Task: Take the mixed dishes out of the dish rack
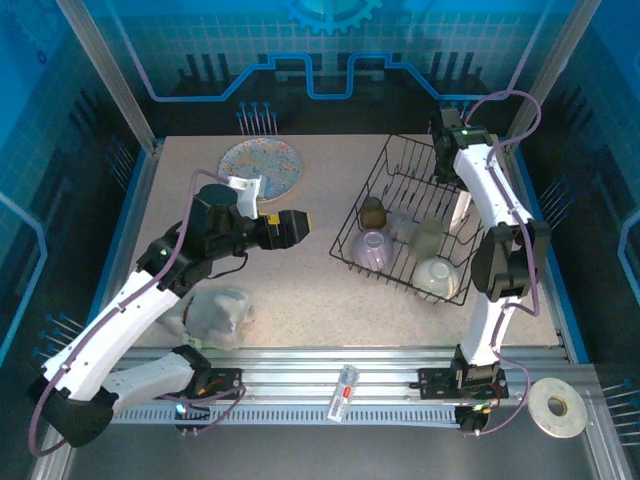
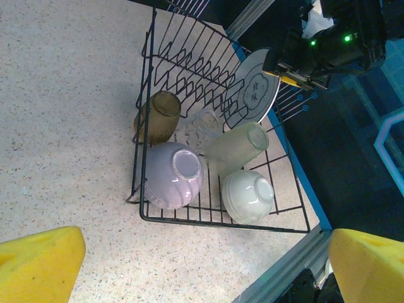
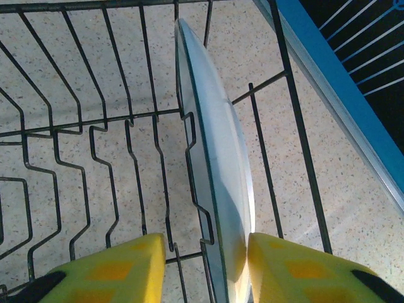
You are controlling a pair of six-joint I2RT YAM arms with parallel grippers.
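— Step in hand?
— Fetching the white plate (image 3: 218, 158) out of the rack (image 2: 221, 224). Standing on edge among the prongs, at the rack's upper right corner in the overhead view.
— Right tool (image 3: 207, 243)?
— Astride the plate's rim, apart. Close against the plate at lower right of the wrist frame, off it at lower left with a wire in the gap. Not clamped yet, by the look of it.
— Left tool (image 1: 300, 226)?
— Wide apart, holding nothing. Hovering over the worktop (image 1: 320, 310) at mid-frame, left of the rack and pointed towards it.
— Progress?
— Early, at a guess. Outside the rack, the patterned plate (image 1: 260, 167), flat on the worktop at upper left, and a crumpled grey cloth at lower left. Inside it, a lilac bowl (image 2: 173, 175) and a white bowl (image 2: 247, 196), bottoms up along the near rim, plus a pale cup (image 2: 238, 145) and a brown cup (image 2: 158, 115) above them.
— Next move?
— Probably closing on the rim, then lifting straight up to clear the prongs before swinging aside. Worth watching for a snag on that wire, and for slip on a thin glazed edge.
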